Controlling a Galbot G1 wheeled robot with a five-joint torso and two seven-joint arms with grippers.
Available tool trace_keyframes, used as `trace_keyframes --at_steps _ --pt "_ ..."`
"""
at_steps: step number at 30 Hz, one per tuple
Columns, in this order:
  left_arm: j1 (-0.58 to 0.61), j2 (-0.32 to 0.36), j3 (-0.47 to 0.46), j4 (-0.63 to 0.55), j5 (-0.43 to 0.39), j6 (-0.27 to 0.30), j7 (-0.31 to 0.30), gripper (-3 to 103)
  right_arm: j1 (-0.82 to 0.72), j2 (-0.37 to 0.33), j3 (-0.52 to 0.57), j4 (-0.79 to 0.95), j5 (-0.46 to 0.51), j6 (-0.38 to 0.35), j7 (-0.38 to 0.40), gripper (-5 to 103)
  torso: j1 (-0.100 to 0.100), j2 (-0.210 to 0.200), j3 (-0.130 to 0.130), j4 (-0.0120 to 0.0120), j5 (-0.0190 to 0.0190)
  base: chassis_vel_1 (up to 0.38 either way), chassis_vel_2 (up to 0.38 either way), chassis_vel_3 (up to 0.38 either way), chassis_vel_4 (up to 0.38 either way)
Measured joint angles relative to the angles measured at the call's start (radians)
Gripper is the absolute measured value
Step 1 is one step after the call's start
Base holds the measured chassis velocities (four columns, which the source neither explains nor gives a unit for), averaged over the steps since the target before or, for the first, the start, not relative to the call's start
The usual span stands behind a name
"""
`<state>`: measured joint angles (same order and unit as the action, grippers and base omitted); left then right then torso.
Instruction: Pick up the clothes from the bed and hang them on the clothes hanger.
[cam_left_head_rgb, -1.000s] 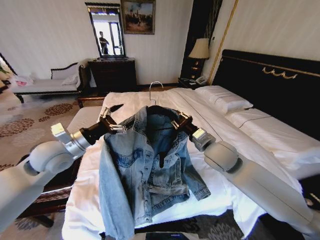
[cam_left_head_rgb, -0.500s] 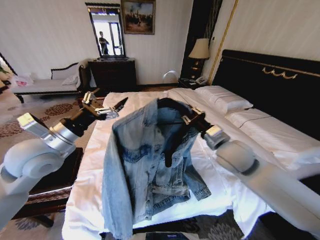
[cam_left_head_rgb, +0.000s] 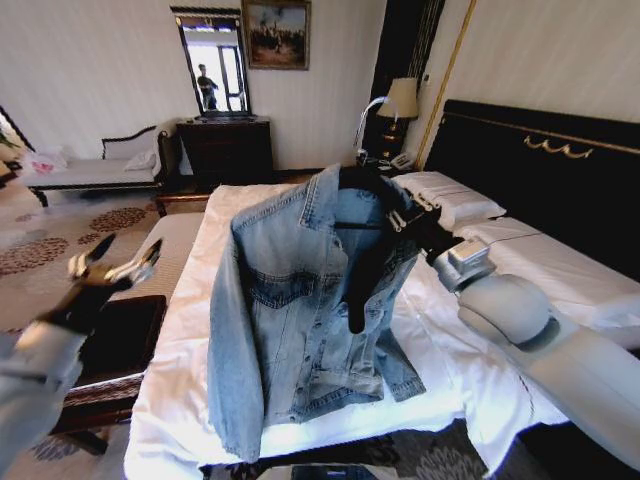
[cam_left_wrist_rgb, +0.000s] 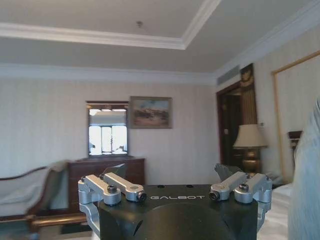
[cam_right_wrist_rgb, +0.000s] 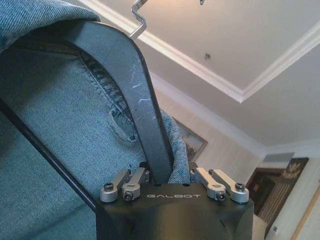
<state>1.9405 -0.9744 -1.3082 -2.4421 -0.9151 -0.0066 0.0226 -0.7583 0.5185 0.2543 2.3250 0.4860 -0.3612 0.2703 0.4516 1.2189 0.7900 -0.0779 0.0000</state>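
Observation:
The light-blue denim jacket (cam_left_head_rgb: 290, 290) hangs on the black clothes hanger (cam_left_head_rgb: 365, 185), lifted over the bed (cam_left_head_rgb: 460, 350), its hem near the sheet. The silver hook (cam_left_head_rgb: 362, 120) points up. My right gripper (cam_left_head_rgb: 408, 222) is shut on the hanger's right shoulder. In the right wrist view that gripper (cam_right_wrist_rgb: 165, 175) pinches the hanger arm (cam_right_wrist_rgb: 135, 95) together with a fold of denim (cam_right_wrist_rgb: 55, 150). My left gripper (cam_left_head_rgb: 112, 265) is open, low at the left, well apart from the jacket. In the left wrist view it (cam_left_wrist_rgb: 171, 172) holds nothing, with denim (cam_left_wrist_rgb: 307, 190) at the edge.
The black headboard (cam_left_head_rgb: 540, 170) and pillows (cam_left_head_rgb: 445, 195) lie to the right. A lamp (cam_left_head_rgb: 400, 100) stands behind the hook. A dark dresser (cam_left_head_rgb: 225, 145) and a white chaise lounge (cam_left_head_rgb: 90, 165) line the far wall. A dark bench (cam_left_head_rgb: 120, 340) sits beside the bed under my left arm.
My right gripper has raised the hanger and jacket up and to the right. My left gripper has left the jacket's shoulder and dropped away to the left, open.

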Motion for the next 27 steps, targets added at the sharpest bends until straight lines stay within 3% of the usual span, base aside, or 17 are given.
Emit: trace_keyframes --at_steps 1,2,4,6,8,11,17,27 --pt "0.000 0.000 0.000 0.000 0.000 0.000 0.000 100 0.000 0.000 0.000 0.000 0.000 0.000 0.000 30 0.000 0.000 0.000 0.0000 0.0000 0.000 0.000 0.000 0.000" --pt "0.044 -0.063 0.018 -0.012 0.076 -0.045 0.018 100 -0.006 -0.005 0.007 0.009 -0.001 0.005 -0.005 30 0.000 0.000 0.000 0.0002 0.0002 0.000 0.000 0.000 0.000" --pt "0.072 -0.104 0.038 -0.014 0.134 -0.082 0.028 100 -0.016 -0.008 0.013 0.016 -0.003 0.006 -0.008 30 0.000 0.000 0.000 0.0002 0.0000 0.000 0.000 0.000 0.000" --pt "0.138 -0.191 0.106 -0.011 0.242 -0.164 0.044 100 -0.065 -0.009 0.031 0.026 -0.012 0.011 -0.014 30 0.000 0.000 0.000 -0.0003 0.0005 0.000 0.000 0.000 0.000" --pt "0.155 -0.218 0.133 -0.007 0.268 -0.184 0.046 100 -0.083 -0.008 0.038 0.028 -0.016 0.011 -0.015 30 0.000 0.000 0.000 -0.0005 0.0004 0.000 0.000 0.000 0.000" --pt "0.206 -0.310 0.235 0.028 0.366 -0.268 0.045 100 -0.149 -0.003 0.073 0.029 -0.031 0.017 -0.019 30 0.000 0.000 0.000 -0.0001 0.0003 0.000 0.000 0.000 0.000" --pt "0.249 -0.343 0.286 0.060 0.401 -0.344 0.036 100 -0.178 -0.004 0.091 0.036 -0.048 0.027 -0.022 30 0.000 0.000 0.000 -0.0002 -0.0003 0.000 0.000 0.000 0.000" --pt "0.260 -0.377 0.287 0.057 0.387 -0.414 0.014 100 -0.206 0.008 0.105 0.039 -0.070 0.030 -0.018 29 0.000 0.000 0.000 -0.0002 0.0001 0.000 0.000 0.000 0.000"
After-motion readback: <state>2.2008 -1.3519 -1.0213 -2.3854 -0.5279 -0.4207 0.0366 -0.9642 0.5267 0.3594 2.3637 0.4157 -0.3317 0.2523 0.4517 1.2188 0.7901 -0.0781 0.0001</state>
